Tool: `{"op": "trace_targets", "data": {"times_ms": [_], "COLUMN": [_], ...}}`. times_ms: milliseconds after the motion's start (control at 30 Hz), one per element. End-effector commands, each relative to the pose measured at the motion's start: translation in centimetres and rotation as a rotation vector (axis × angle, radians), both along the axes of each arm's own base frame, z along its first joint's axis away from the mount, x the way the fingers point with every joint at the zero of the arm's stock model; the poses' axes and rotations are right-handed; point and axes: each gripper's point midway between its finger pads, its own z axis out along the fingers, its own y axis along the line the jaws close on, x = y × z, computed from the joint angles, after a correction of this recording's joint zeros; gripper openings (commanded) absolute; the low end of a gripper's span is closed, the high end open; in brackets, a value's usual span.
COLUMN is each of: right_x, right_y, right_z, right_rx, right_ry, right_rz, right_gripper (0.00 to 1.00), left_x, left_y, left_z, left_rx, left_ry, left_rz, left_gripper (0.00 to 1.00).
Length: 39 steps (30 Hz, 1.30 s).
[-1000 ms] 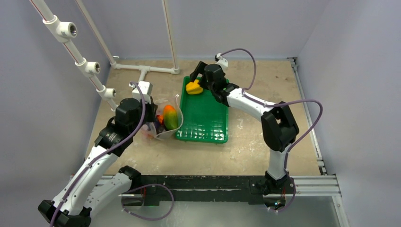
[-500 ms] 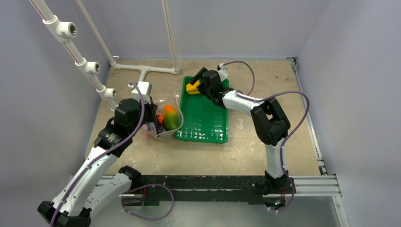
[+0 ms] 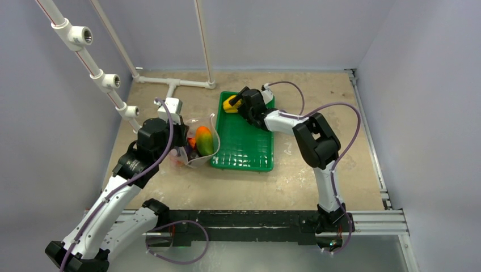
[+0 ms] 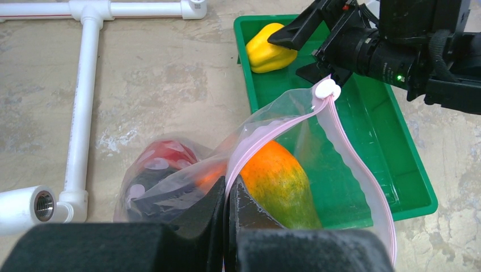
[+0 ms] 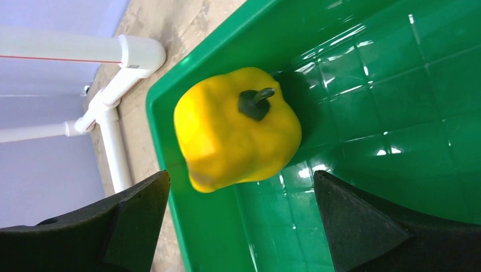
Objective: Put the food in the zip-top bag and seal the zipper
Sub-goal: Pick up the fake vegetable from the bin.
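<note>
Light even and diffuse, coming from overhead. Overhead view is sharp, with faint soft shadows on the table. Right wrist view: white glare streaks across the tray floor; yellow pepper crisp, a dark shadow at its right side. Right gripper and left gripper both read black, soft and out of focus close to the lens. Bag film shows a pale sheen.
</note>
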Motion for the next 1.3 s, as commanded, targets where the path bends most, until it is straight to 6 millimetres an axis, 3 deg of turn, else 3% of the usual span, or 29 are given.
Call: {"op": "trace_targets", "data": {"times_ms": [0, 400, 767, 1033, 1267], "right_x": [1.5, 2.6, 2.1, 1.1, -0.4], "right_y": [-0.1, 0.6, -0.1, -1.1, -2.4], "right_z": [0.6, -1.5, -2.4, 1.0, 4.5], "right_rx": [0.055, 0.09, 0.08, 0.074, 0.052], "right_ry": [-0.019, -0.01, -0.027, -0.116, -0.194], "right_rz": [-0.036, -0.028, -0.038, -0.02, 0.0], "right_gripper": [0.99, 0.95, 0.68, 0.3, 0.18], "left_x": [0.2, 0.2, 0.1, 0.2, 0.2], "left_y": [-0.4, -0.3, -0.3, -0.3, 0.0], "left_z": [0.7, 0.7, 0.6, 0.7, 0.7], "left_rx": [-0.026, -0.025, -0.022, -0.022, -0.017], "left_ry": [-0.027, -0.028, -0.027, -0.028, -0.028], "left_rz": [-0.009, -0.008, -0.009, -0.004, 0.006], "left_gripper": [0.0, 0.0, 0.0, 0.0, 0.0]}}
